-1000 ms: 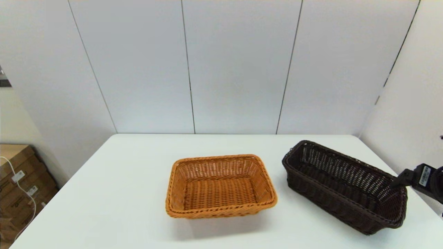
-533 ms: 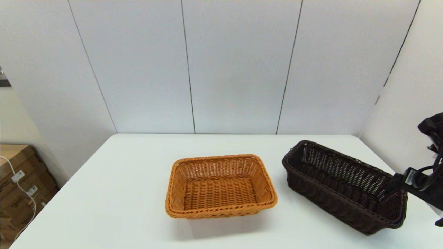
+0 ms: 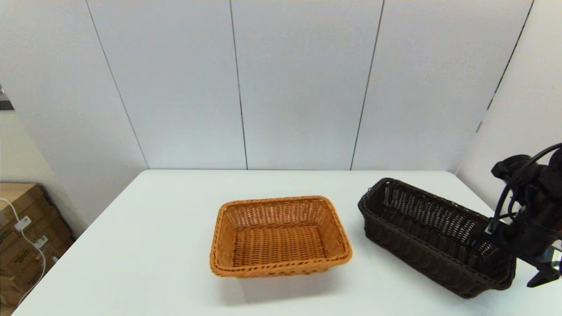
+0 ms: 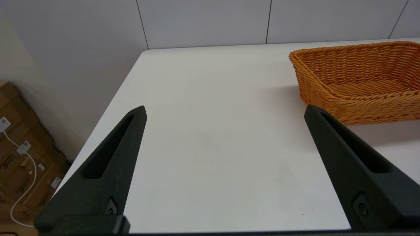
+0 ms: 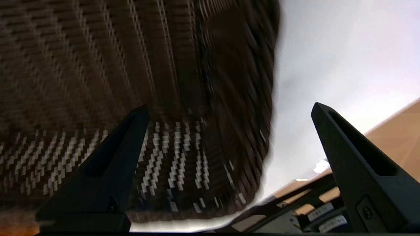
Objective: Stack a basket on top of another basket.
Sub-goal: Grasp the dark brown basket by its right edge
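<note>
Straddling dark basket (image 5: 131, 82) end, right gripper (image 5: 229, 113) fingers wide (empty)

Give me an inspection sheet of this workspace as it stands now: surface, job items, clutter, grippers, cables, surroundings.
Surface: white table, nothing spilled on it.
Job's things: dark brown basket upright on the table at the right, angled; orange basket upright at the centre, apart from it. Not yet stacked.
Clutter: nothing seen.
Grippers: right gripper open, straddling the near-right end of the dark brown basket; left gripper open over bare table, left of the orange basket.
Cables: black cable looped on the right arm; white cord over the boxes.
Surroundings: grey panel wall; cardboard boxes on the floor at left.
</note>
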You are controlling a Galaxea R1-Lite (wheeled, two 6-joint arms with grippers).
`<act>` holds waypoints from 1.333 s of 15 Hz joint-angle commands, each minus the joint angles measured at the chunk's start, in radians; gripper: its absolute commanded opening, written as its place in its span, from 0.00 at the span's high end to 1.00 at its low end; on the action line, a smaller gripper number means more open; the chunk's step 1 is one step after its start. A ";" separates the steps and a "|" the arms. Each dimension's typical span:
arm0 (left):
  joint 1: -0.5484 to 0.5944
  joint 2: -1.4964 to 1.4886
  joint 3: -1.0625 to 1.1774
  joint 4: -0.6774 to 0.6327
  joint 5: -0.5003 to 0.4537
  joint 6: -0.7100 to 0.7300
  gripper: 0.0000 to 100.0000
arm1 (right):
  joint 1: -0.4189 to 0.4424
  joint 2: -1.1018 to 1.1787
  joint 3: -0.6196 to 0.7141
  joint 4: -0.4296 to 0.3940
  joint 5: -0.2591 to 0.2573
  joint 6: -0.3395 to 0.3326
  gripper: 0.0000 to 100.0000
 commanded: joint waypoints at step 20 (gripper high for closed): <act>0.000 0.001 0.003 0.000 0.000 0.000 0.00 | -0.112 0.177 -0.122 0.003 0.000 -0.009 1.00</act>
